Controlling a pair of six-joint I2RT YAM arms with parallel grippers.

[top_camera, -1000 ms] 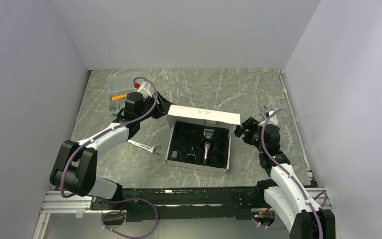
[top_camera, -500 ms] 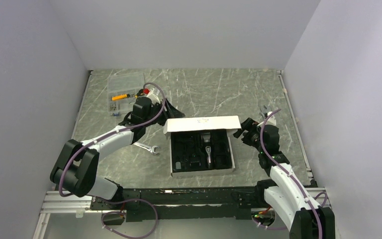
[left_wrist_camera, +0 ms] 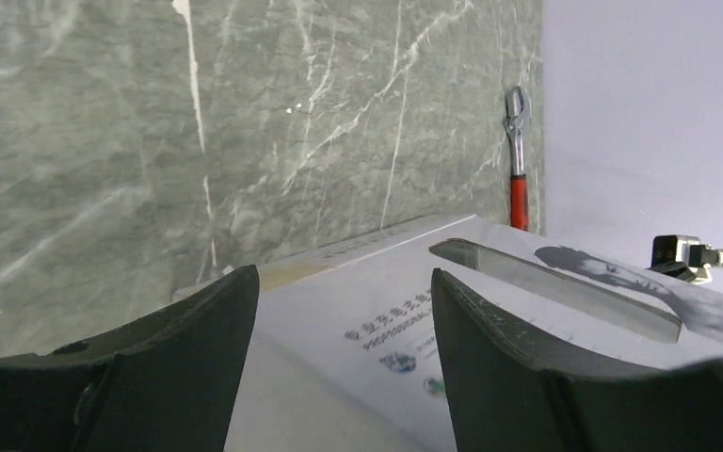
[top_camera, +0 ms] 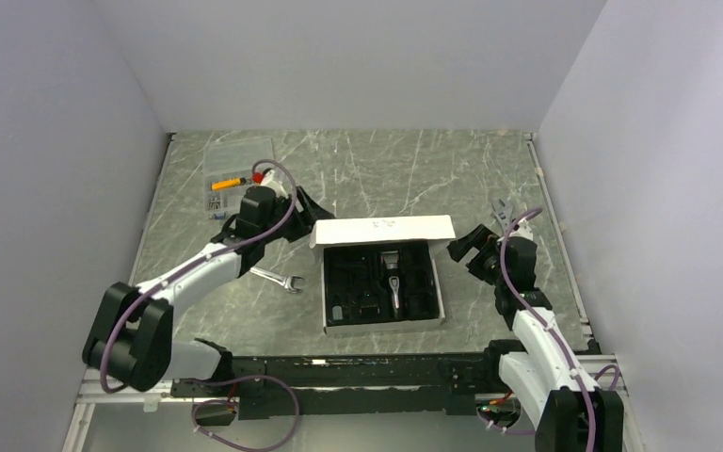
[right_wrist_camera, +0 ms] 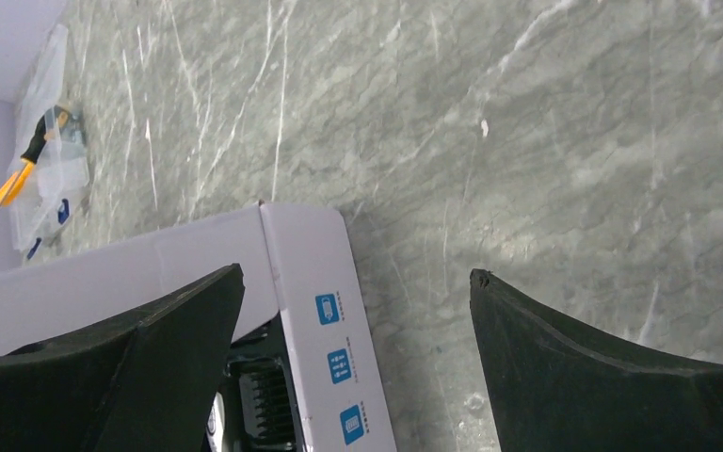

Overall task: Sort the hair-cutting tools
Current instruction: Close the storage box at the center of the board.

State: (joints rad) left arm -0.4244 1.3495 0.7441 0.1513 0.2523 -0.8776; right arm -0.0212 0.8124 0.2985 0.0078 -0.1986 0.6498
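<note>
Your left hand [left_wrist_camera: 341,282] stands open, with its two black fingers [left_wrist_camera: 198,330] well apart and nothing held between them. Just ahead of its fingertips lies the raised lid flap [top_camera: 383,229] of the white box [top_camera: 383,326], printed face up in the wrist view. I cannot tell whether the fingers touch the flap.

Your right hand [right_wrist_camera: 356,273] is spread wide too, and it grips nothing. The box's far right corner sits just below and to the left of its open gap, with bare bench [top_camera: 414,169] under the rest.

The box lies between your two hands. The hair clipper [top_camera: 394,281] rests lengthwise in the box's black tray, to the right of your left hand and to the left of your right hand, nearer the arm bases than either. Beside your right hand's left finger, a black toothed piece [right_wrist_camera: 265,407] shows inside the tray. It is probably one of the comb attachments, though black on black makes the others hard to pick out from above.

The silver open-end wrench [top_camera: 278,279] lies on the bench behind your left hand, under its forearm. The red-handled wrench [left_wrist_camera: 518,184] lies far ahead of your left hand, by the wall. A clear plastic case [top_camera: 235,162] holding an orange-handled screwdriver [right_wrist_camera: 14,184] sits far ahead and to the left of your right hand.
</note>
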